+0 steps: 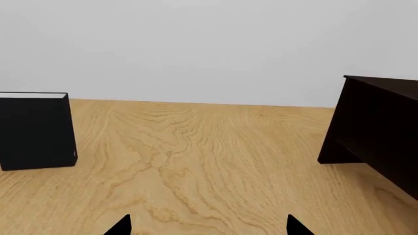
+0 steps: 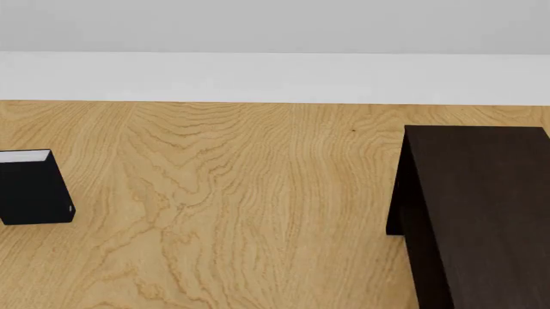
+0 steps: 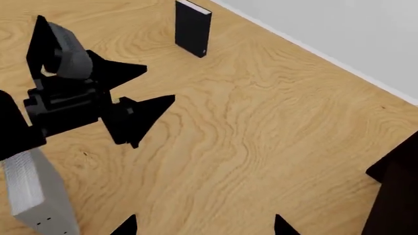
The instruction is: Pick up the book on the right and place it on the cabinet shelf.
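Note:
The book (image 3: 40, 196), light grey with white page edges, stands at the edge of the right wrist view, beside my left arm; it is out of the head view. My left gripper (image 3: 156, 87) (image 1: 209, 229) is open, apart from the book, and holds nothing. My right gripper (image 3: 203, 228) is also open over bare wood, well away from the book. The dark brown cabinet (image 2: 477, 212) (image 1: 379, 132) (image 3: 398, 196) stands at the right. Only its top and side panel show; the cabinet shelf inside is hidden.
A black book (image 2: 33, 188) (image 1: 34, 131) (image 3: 192, 28) with white page edges stands upright at the far left of the wooden table (image 2: 257, 206). A white wall (image 2: 275, 71) runs behind the table's far edge.

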